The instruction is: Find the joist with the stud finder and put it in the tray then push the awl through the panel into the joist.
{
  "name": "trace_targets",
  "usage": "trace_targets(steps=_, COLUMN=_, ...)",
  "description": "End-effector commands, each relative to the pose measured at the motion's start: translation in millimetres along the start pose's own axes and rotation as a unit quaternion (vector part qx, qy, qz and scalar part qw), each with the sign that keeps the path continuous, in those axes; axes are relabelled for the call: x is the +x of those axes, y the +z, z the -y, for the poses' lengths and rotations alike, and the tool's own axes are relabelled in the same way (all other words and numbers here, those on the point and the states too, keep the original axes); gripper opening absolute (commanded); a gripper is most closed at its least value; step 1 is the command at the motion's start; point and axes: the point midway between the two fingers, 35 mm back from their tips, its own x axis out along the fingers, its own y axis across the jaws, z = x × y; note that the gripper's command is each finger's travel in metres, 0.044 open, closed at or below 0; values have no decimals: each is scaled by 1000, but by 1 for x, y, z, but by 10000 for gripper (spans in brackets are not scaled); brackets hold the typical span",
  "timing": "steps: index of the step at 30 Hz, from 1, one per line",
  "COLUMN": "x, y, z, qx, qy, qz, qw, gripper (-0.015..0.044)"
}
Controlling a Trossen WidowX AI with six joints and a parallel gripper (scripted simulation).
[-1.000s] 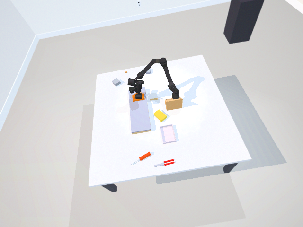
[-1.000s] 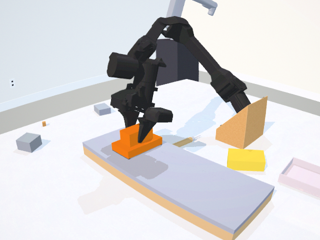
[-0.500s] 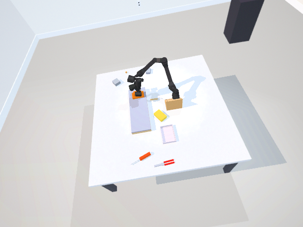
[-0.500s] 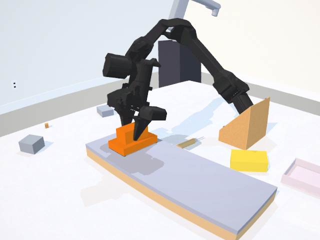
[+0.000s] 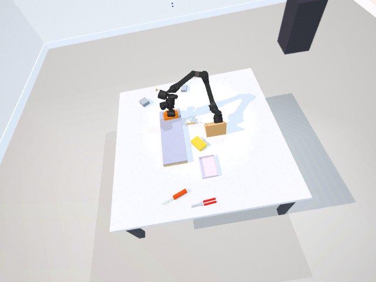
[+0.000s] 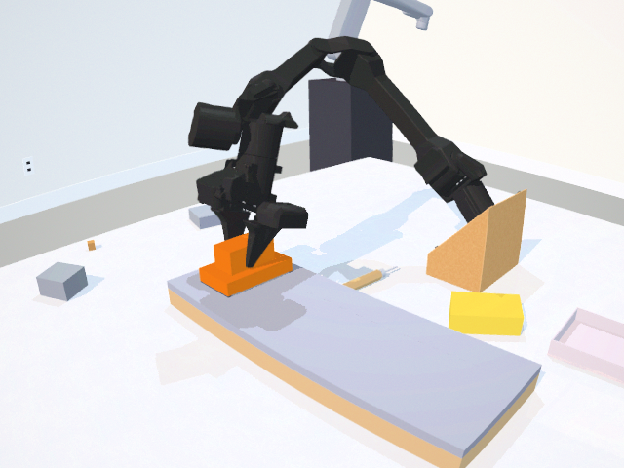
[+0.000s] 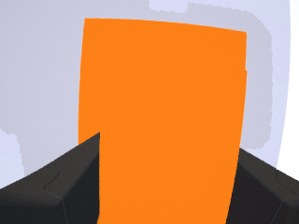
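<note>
The orange stud finder is upright at the panel's far left end, on its surface or just above it. My gripper is shut on its raised upper block, one finger on each side. The grey-lilac floor panel lies over a wooden-coloured base; no joist, hole or finder light shows. The awl, with a tan handle and thin metal tip, lies beside the panel. The pale pink tray holds nothing visible.
A yellow block lies between panel and tray. A tan wedge stands by the arm's base. Grey blocks and a tiny orange cube lie behind. An orange-handled tool and red-handled tool lie in front.
</note>
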Motion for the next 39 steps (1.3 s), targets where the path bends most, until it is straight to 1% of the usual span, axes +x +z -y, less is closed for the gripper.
trace_targets(steps=1, x=0, y=-1, z=14, qx=7, qy=-4, qz=0, qw=1000, gripper=0)
trace_targets(steps=16, x=-4, y=2, z=8, qx=3, qy=-1, qz=0, qw=1000, gripper=0)
trace_targets(steps=35, x=-93, y=26, z=13, qx=7, qy=-1, qz=-1, qw=1000, gripper=0)
trace_targets(steps=39, x=-96, y=27, z=11, qx=5, qy=-1, qz=0, qw=1000, gripper=0)
